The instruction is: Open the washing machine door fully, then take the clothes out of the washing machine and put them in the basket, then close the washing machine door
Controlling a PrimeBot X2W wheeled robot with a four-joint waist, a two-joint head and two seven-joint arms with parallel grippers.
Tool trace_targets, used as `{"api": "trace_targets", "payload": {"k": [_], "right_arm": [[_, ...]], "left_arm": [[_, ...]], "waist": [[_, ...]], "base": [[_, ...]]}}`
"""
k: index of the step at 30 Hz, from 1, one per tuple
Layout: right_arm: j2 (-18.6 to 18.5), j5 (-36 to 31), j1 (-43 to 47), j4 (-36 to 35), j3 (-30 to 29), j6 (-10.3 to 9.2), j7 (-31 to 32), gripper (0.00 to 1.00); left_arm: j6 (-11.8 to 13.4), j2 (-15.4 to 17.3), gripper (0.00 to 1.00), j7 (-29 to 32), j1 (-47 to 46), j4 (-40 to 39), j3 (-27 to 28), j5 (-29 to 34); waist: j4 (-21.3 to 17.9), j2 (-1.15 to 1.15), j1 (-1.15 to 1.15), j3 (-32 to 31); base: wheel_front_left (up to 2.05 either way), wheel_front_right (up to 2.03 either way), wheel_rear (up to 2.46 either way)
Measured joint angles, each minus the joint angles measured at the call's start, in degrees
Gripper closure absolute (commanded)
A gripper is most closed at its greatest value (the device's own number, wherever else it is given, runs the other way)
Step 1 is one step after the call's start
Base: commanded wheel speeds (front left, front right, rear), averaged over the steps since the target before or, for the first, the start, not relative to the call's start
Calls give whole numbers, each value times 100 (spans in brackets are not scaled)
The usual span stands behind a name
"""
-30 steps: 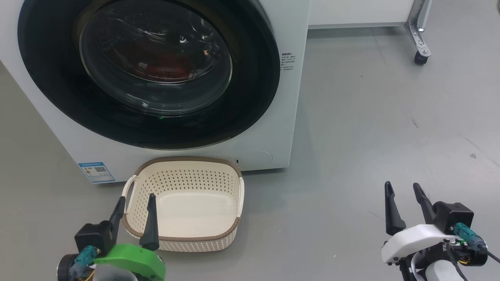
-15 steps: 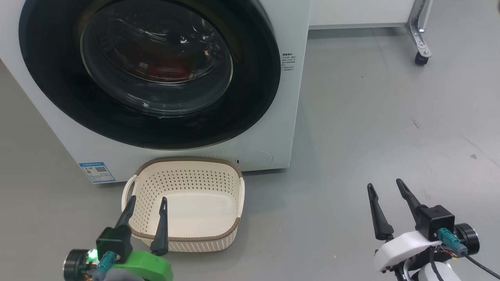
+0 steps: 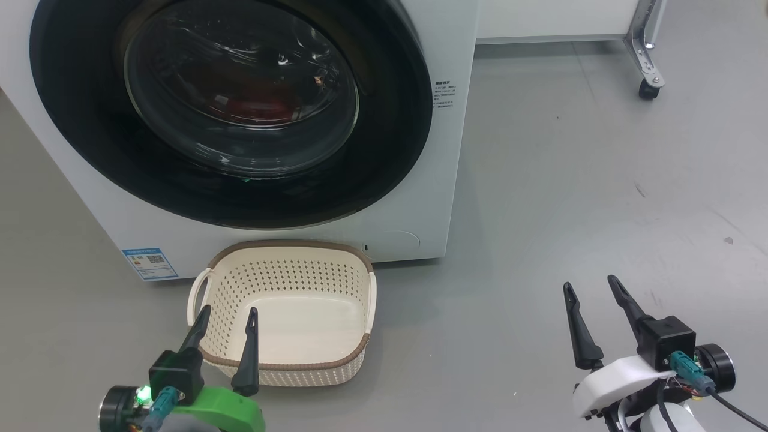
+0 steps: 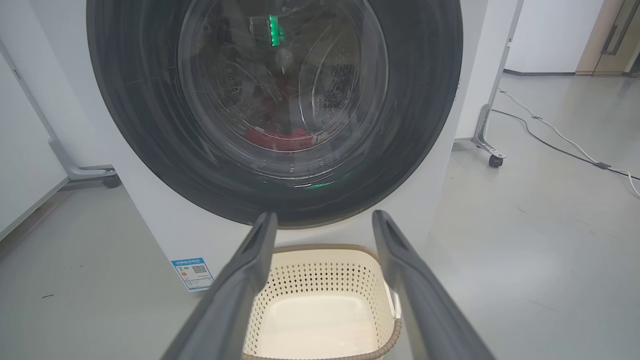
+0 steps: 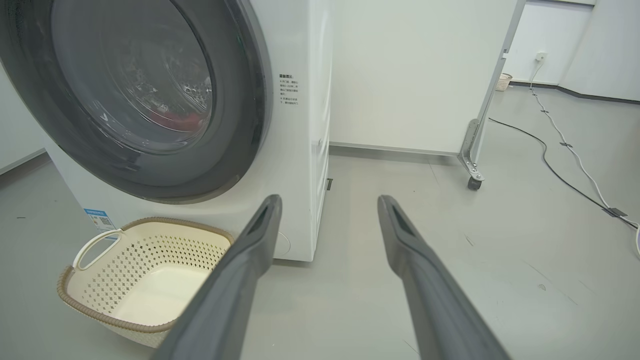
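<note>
Head view: closed washing machine door (image 3: 240, 150) stands straight ahead of the nearer left tool (image 3: 229, 311), right tool (image 3: 589, 283) well aside; both tools wide, empty.

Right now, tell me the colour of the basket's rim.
Brown, with a woven look, topping the cream basket; the head view shows it best.
</note>
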Motion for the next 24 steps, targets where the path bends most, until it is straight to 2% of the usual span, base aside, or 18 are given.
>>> {"api": "trace_targets", "payload": {"k": [13, 14, 15, 24], "right_arm": [[53, 0, 1, 21, -119, 8, 0, 0], [58, 0, 1, 18, -137, 9, 0, 29], [63, 1, 1, 13, -151, 12, 0, 100], [138, 86, 1, -67, -290, 116, -1, 100]], "left_arm": [[0, -46, 0, 0, -19, 80, 15, -11], [0, -51, 0, 0, -24, 81, 16, -11], [0, -54, 0, 0, -30, 82, 18, -11], [0, -80, 0, 0, -70, 101, 43, -10]], "waist": [[19, 0, 0, 2], [20, 0, 0, 3], [21, 0, 0, 5], [39, 0, 0, 57]], "base": [[0, 0, 0], [0, 0, 0], [0, 0, 0], [0, 0, 0]]}}
